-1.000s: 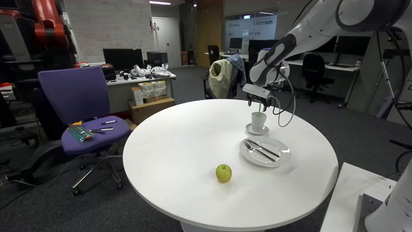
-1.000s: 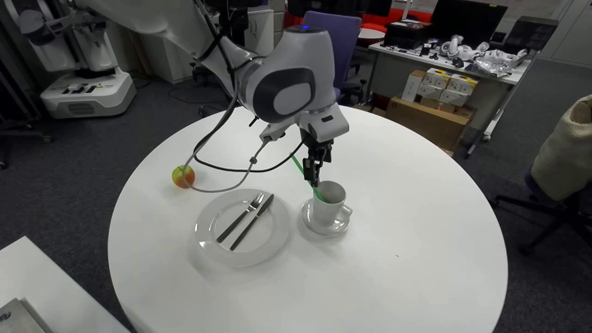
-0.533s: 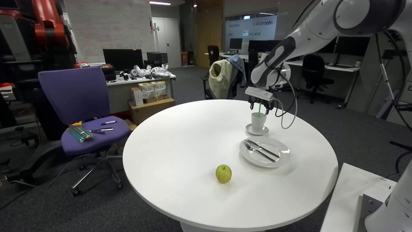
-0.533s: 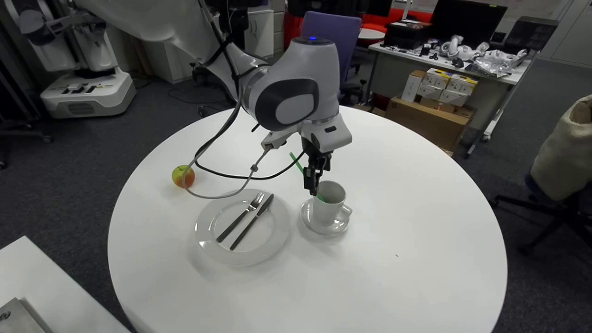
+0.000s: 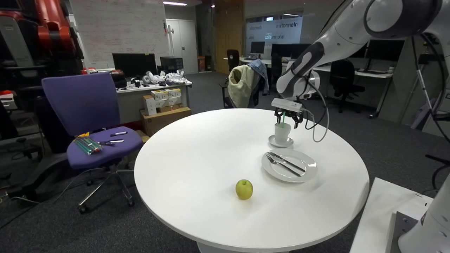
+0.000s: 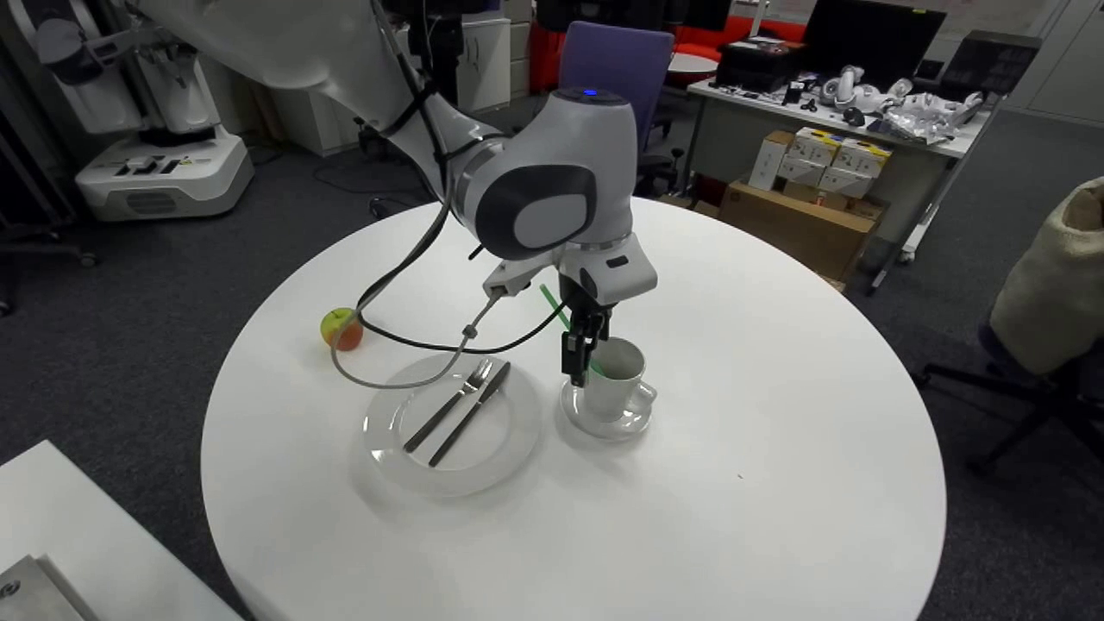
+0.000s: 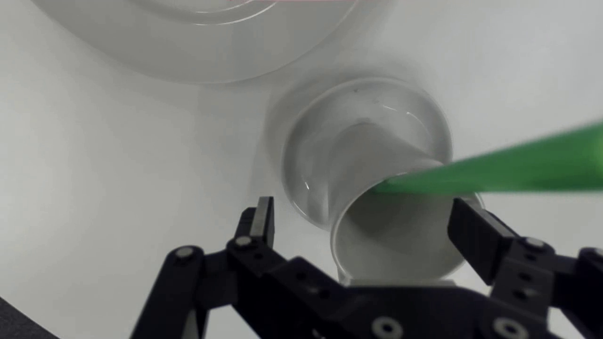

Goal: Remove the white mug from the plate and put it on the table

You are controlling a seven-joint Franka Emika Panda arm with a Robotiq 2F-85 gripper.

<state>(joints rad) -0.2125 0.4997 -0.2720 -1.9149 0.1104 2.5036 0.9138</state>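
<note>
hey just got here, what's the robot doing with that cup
A robot arm has its open gripper close to a white mug standing on a saucer, a green stick leaning in the mug. The mug isn't gripped yet; the arm seems about to pick it up, probably to put it on the table. A plate with a fork and knife lies nearby, and an apple sits further off.

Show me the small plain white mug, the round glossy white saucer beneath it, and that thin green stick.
Small plain white mug [image 6: 613, 395], in an exterior view: its outer wall.
Round glossy white saucer [image 7: 311, 141], in the wrist view: bare upper surface.
Thin green stick [image 7: 492, 170], in the wrist view: mid-shaft.
</note>
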